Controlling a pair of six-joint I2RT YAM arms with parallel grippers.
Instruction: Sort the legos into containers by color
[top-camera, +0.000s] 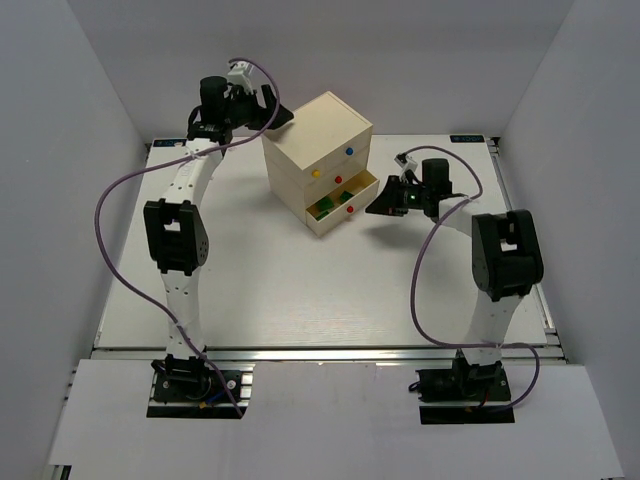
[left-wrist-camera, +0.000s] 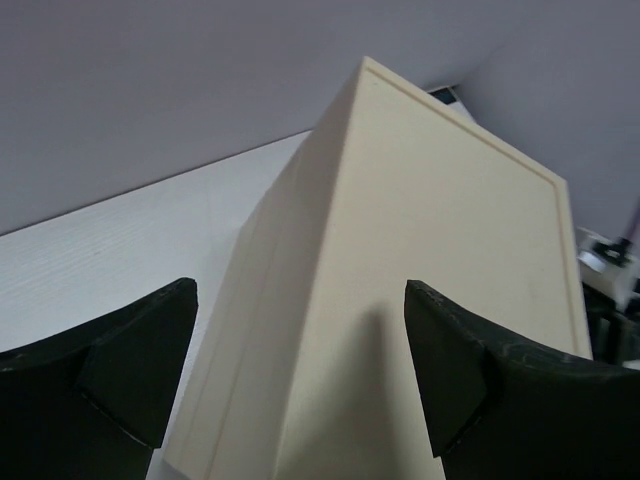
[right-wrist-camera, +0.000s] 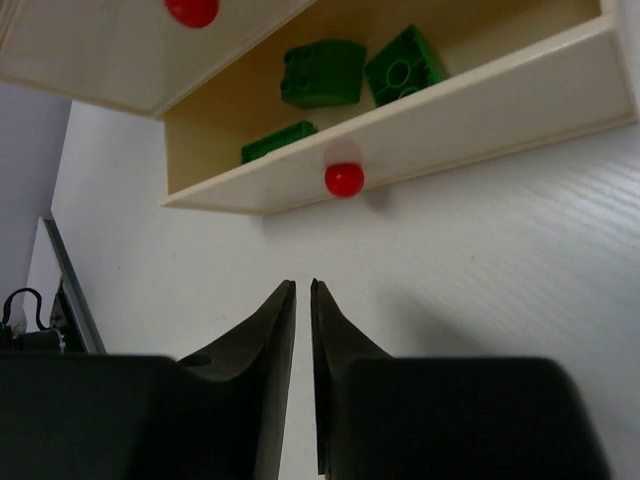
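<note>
The cream chest (top-camera: 318, 150) stands at the table's back middle, its bottom drawer (top-camera: 335, 212) with a red knob (top-camera: 348, 208) pulled open. Green legos (top-camera: 324, 207) lie inside; the right wrist view shows three (right-wrist-camera: 322, 72) (right-wrist-camera: 405, 62) (right-wrist-camera: 278, 140). My right gripper (top-camera: 372, 208) (right-wrist-camera: 303, 290) hovers just in front of that drawer's knob (right-wrist-camera: 344, 179), its jaws closed to a thin slit with nothing between them. My left gripper (top-camera: 280, 110) (left-wrist-camera: 300, 370) hangs wide open at the chest's back left top corner (left-wrist-camera: 430, 260), holding nothing.
The chest's closed drawers carry a yellow knob (top-camera: 315, 172), a blue knob (top-camera: 350, 151) and another red knob (top-camera: 338, 180) (right-wrist-camera: 192, 10). White walls enclose the table (top-camera: 300, 290) on the left, right and back. A purple cable loops from each arm.
</note>
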